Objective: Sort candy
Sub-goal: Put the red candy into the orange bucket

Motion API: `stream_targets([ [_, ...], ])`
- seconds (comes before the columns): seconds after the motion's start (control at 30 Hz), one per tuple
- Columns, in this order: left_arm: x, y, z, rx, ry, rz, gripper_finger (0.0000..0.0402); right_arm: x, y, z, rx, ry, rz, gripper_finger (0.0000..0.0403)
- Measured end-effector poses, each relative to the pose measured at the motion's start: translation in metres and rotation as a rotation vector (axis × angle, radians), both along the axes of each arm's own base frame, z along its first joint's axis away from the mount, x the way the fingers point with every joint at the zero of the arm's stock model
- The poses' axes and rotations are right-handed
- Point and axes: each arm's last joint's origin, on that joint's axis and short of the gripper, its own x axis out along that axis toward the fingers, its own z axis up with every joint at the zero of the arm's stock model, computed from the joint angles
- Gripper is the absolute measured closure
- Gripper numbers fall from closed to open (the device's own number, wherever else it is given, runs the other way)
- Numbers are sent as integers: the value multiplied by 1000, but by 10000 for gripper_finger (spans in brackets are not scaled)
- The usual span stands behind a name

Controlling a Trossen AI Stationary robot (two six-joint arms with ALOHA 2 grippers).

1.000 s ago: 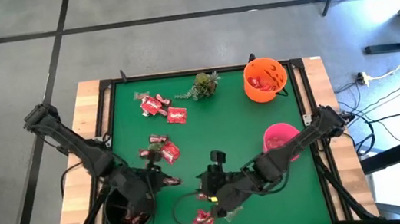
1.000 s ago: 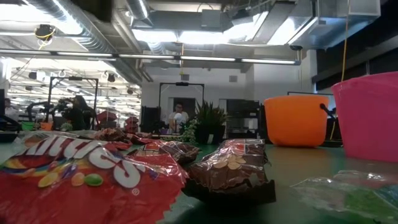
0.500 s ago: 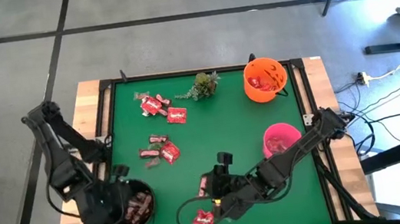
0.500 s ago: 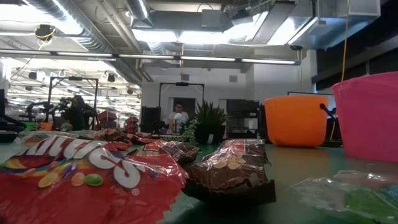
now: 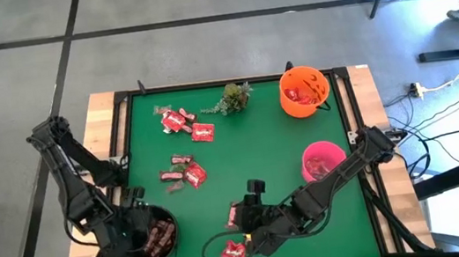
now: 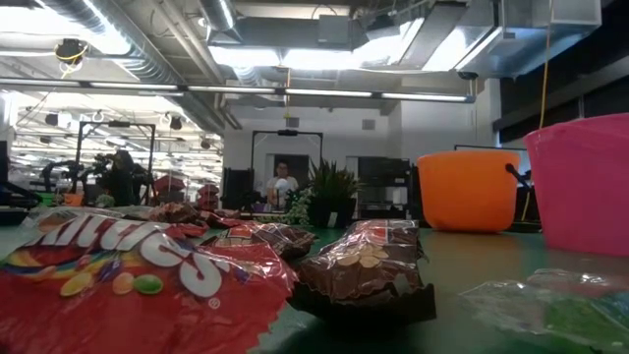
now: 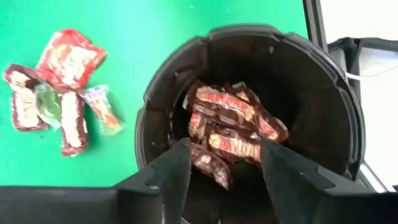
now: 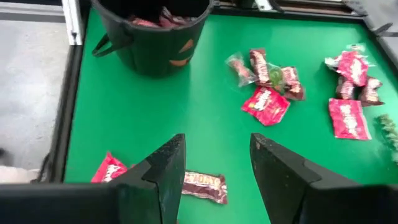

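Observation:
My left gripper (image 5: 141, 236) hangs open over the black bucket (image 5: 164, 248) at the near left. In the left wrist view its fingers (image 7: 177, 163) stand above the brown bars (image 7: 230, 118) lying in the bucket and touch nothing. My right gripper (image 5: 243, 233) is open near the front edge, pointing down at a slant. A brown bar (image 8: 204, 185) lies on the mat between and below its fingers, and a red packet (image 8: 111, 168) lies beside it. More candy lies in a cluster (image 5: 184, 173) mid-left and in another (image 5: 182, 122) at the far left.
An orange bucket (image 5: 303, 90) holding red packets stands at the far right, with a pink bowl (image 5: 321, 159) nearer. A green plant sprig (image 5: 232, 97) lies at the far middle. A raised black frame (image 5: 121, 143) rims the green mat. A dark cord loop (image 5: 210, 246) lies by the right gripper.
My left gripper has swung from the mat beside the mid-left candy cluster toward the table's near left corner, rising and turning, and now hangs over the black bucket.

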Motion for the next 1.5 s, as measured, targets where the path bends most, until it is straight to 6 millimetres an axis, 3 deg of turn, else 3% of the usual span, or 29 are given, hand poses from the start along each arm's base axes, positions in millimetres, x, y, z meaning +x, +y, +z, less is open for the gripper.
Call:
stream_targets([
  [0.2, 1, -1, 2, 51, -109, 9, 209, -8, 10, -13, 25, 52, 31, 226],
  [0.4, -12, -8, 10, 281, -452, -56, 212, -24, 23, -52, 83, 184, 31, 226],
  [0.53, -20, -9, 20, 319, -635, -31, 213, -34, 30, -76, 115, 230, -7, 226],
  [0.67, -24, -10, 28, 264, -722, -52, 213, -31, 34, -91, 192, 191, 10, 226],
  [0.83, -17, -10, 23, 113, -769, -142, 213, -21, 36, -98, 243, 87, 90, 226],
  [1.2, -5, 29, 4, -166, -1010, -201, 213, -8, 43, -115, 211, 38, 147, 226],
  [1.5, 7, 40, -15, -141, -1093, -147, 213, 8, 50, -153, 225, 52, 230, 226],
])
